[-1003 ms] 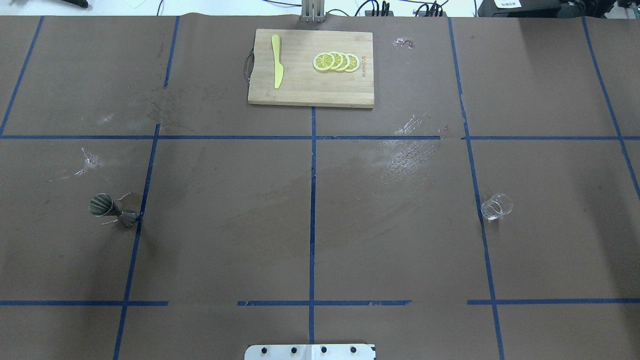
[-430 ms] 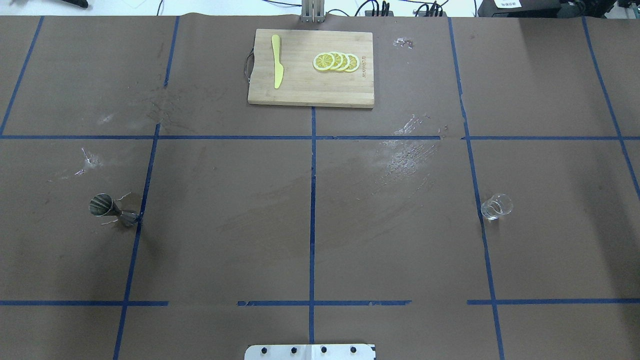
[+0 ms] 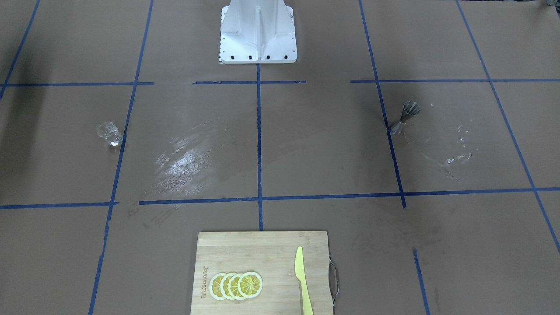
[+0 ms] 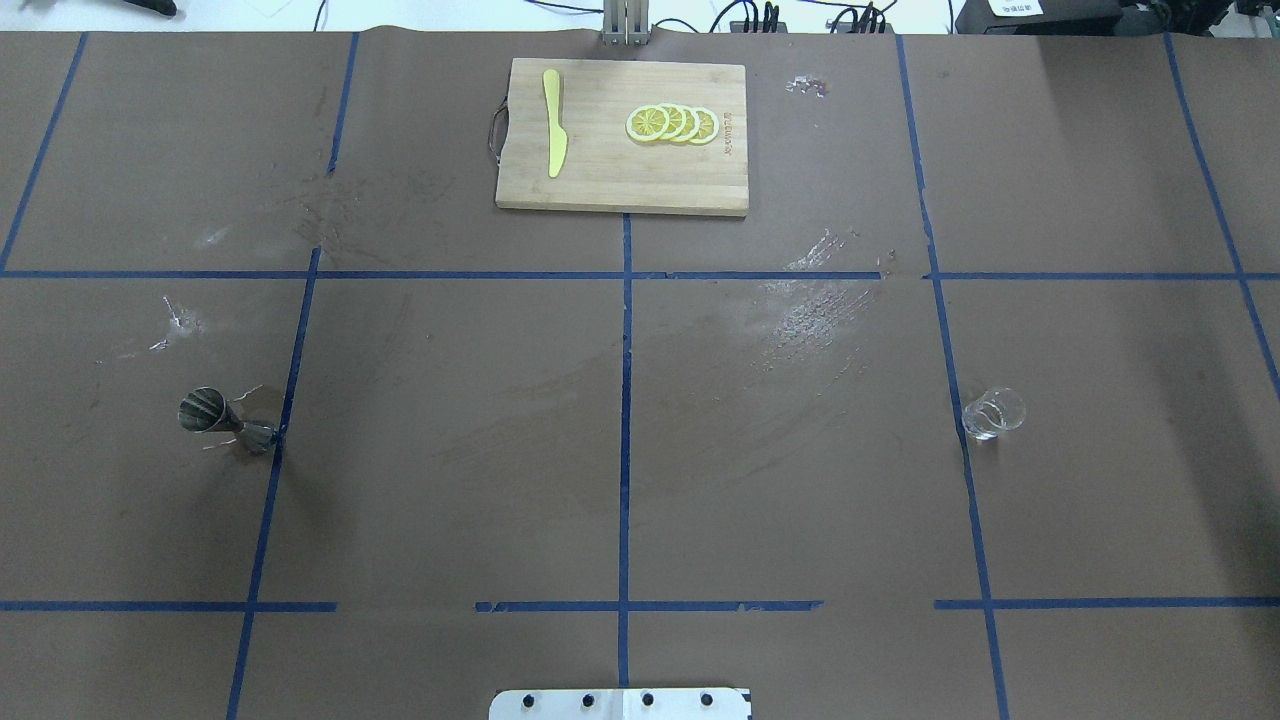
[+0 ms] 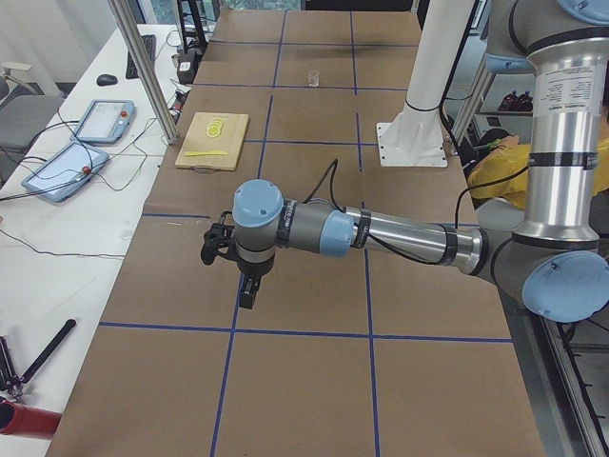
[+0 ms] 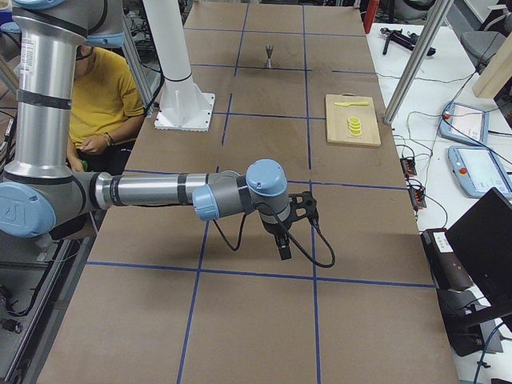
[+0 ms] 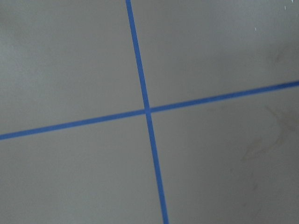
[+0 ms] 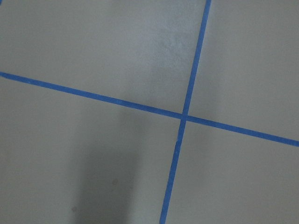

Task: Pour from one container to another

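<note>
The clear glass tumbler point(image 4: 992, 413) stands on the brown table at the right of the overhead view, and also shows as the tumbler point(image 3: 109, 133) in the front view. The steel jigger point(image 4: 225, 420) stands upright far to the left, beside a blue tape line, seen too as the jigger point(image 3: 406, 117). Neither arm enters the overhead or front view. My left gripper point(image 5: 246, 293) hangs above the table's left end, and my right gripper point(image 6: 284, 248) hangs above the right end. Both point down, away from the two containers. I cannot tell whether either is open or shut.
A wooden cutting board point(image 4: 620, 180) with lemon slices point(image 4: 672, 123) and a yellow knife point(image 4: 553, 122) lies at the far middle. Wet smears point(image 4: 815, 315) mark the table right of centre. A seated person in a yellow shirt point(image 6: 100, 96) is behind the robot's base point(image 3: 257, 30).
</note>
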Available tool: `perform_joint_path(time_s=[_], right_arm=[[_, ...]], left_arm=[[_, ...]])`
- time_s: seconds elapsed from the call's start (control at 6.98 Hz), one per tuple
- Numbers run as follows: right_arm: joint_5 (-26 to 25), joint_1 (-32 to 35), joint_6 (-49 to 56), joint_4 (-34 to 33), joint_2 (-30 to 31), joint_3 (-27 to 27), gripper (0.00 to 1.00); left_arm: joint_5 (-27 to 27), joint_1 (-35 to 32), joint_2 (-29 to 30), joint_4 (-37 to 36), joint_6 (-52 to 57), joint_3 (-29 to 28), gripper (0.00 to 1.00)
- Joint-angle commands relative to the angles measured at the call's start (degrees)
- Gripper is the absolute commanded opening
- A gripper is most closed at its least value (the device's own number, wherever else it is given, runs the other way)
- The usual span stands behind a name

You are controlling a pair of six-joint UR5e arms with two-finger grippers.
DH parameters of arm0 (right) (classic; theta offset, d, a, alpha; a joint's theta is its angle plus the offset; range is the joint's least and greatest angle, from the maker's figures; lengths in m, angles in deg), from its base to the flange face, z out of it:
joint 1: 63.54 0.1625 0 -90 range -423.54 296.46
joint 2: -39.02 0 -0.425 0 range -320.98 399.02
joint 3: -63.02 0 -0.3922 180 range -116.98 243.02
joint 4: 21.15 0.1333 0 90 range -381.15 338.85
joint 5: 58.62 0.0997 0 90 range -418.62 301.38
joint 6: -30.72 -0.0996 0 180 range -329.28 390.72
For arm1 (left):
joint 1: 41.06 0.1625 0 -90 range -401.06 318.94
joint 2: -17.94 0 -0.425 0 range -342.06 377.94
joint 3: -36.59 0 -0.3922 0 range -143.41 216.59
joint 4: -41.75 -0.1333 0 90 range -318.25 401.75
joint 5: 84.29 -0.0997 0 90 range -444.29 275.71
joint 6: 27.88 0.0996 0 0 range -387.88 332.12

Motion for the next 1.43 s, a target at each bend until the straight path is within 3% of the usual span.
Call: perform_joint_path(time_s=[0.0,0.14,0.29,0.57,0.72,0.86,1.15,1.29], right_arm=[[0.1,0.1,-0.2,3.0,0.1,1.0,1.0],[0.1,0.1,-0.2,3.0,0.1,1.0,1.0],[0.2,0.1,-0.2,3.0,0.1,1.0,1.0],[0.3,0.1,-0.4,3.0,0.1,1.0,1.0],[1.9,0.0,-0.3,3.0,-0.2,1.6,1.0],[2.7,0.1,-0.1,3.1,-0.4,1.1,1.0],[2.8,0.1,-0.3,7.0,0.1,1.8,1.0],[2.7,0.1,-0.2,8.3,0.4,1.8,1.0]], left_arm=[[5.8,0.2,-0.4,18.7,-1.0,-3.6,1.0],[6.1,0.3,3.1,30.7,-1.5,-8.6,1.0],[6.3,0.1,2.9,38.6,-1.6,-9.8,1.0],[5.7,0.4,2.7,49.5,-3.1,-8.2,1.0],[5.6,2.5,2.8,52.7,-9.9,-7.6,1.0],[1.2,6.4,2.9,52.8,-15.4,-4.6,1.0],[-17.8,19.4,0.7,54.6,-30.0,2.8,1.0],[-27.5,26.3,-3.1,62.4,-35.5,3.5,1.0]])
